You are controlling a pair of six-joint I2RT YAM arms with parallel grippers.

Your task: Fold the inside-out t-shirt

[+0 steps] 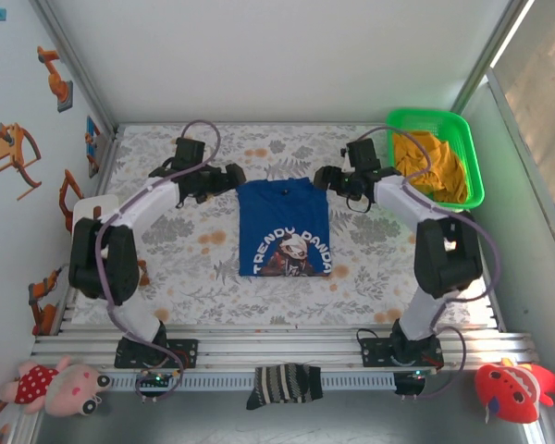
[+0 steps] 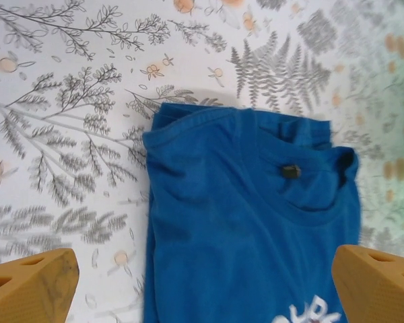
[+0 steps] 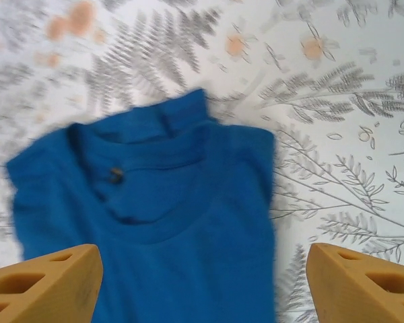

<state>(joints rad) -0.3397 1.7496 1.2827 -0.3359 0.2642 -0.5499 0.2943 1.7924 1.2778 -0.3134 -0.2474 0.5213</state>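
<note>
The t-shirt (image 1: 285, 222) is laid folded on the bench (image 1: 166, 277) in the middle of the frame. The left fingers (image 1: 231, 176) and right fingers (image 1: 324, 178) are spread wide by its top corners; nothing is held.

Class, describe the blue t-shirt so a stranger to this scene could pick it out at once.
Find the table with the leaf-patterned cover and look at its middle. A t-shirt lies there folded into a rectangle. It alone is royal blue with a printed picture, unlike the orange cloth in the green basket or the striped sock.
</note>
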